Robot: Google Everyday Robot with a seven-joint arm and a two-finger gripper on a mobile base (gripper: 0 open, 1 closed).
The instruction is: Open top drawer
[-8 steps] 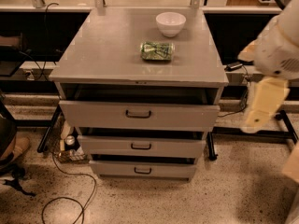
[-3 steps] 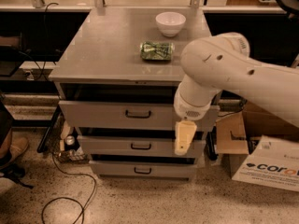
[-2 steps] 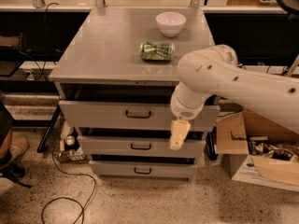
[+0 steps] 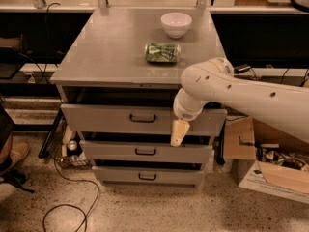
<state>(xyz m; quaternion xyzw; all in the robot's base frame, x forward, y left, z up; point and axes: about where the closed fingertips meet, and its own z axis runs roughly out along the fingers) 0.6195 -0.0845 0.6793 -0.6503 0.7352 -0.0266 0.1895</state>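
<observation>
The top drawer (image 4: 106,119) is the widest grey drawer of the cabinet, with a small dark bar handle (image 4: 142,118) at its centre. It stands a little way out, with a dark gap under the cabinet top. My gripper (image 4: 178,132) hangs from the white arm (image 4: 231,88) that reaches in from the right. It points down in front of the drawer's lower edge, right of the handle and apart from it.
A white bowl (image 4: 176,24) and a green can (image 4: 162,52) lie on the cabinet top (image 4: 106,47). Two narrower drawers (image 4: 145,152) (image 4: 147,176) sit below. A cardboard box stands on the floor at right. Cables (image 4: 72,209) lie at lower left.
The arm has swung in from the right side to the front of the drawers, and the gripper has drifted left toward the handle. The drawer stands as before.
</observation>
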